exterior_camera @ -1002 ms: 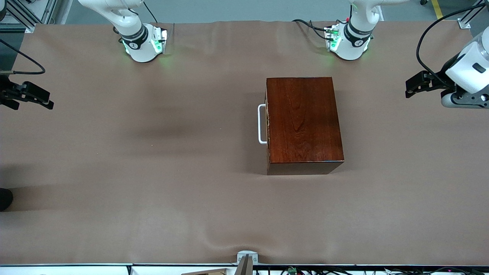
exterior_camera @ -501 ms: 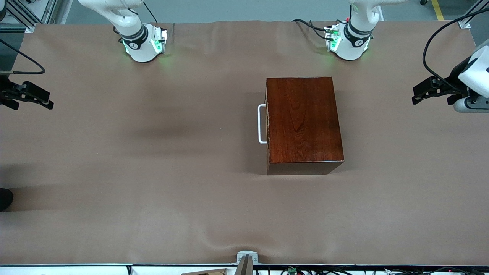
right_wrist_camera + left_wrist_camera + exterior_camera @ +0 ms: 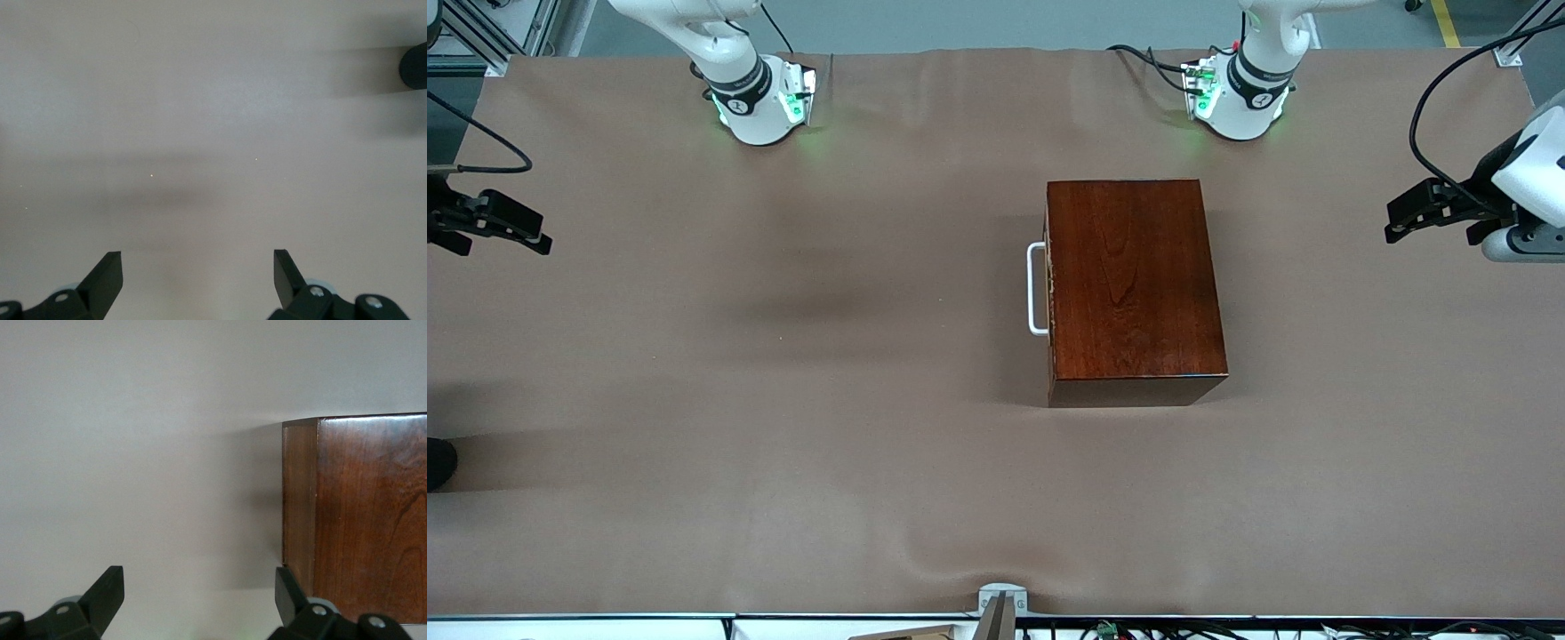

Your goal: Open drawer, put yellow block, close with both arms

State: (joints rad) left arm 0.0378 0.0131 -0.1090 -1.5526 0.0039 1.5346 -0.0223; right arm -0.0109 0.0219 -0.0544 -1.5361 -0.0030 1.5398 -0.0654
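The dark mahogany box (image 3: 1134,284) stands on the table, nearer the left arm's end. Its drawer is shut, and the white bar handle (image 3: 1035,289) faces the right arm's end. The yellow block is not in view. My left gripper (image 3: 1392,222) is open and empty, above the cloth at the left arm's end, apart from the box. In the left wrist view my left gripper (image 3: 200,587) has a corner of the box (image 3: 360,520) beside it. My right gripper (image 3: 543,236) is open and empty at the right arm's end; in its wrist view the right gripper (image 3: 198,267) is over bare cloth.
A brown cloth (image 3: 783,400) covers the table. A dark round object (image 3: 438,462) sits at the table edge at the right arm's end, also in the right wrist view (image 3: 415,65). A metal bracket (image 3: 1000,600) sits at the near edge.
My left gripper has drawn away from the box toward the left arm's end, then held still. The right arm and the box have not moved.
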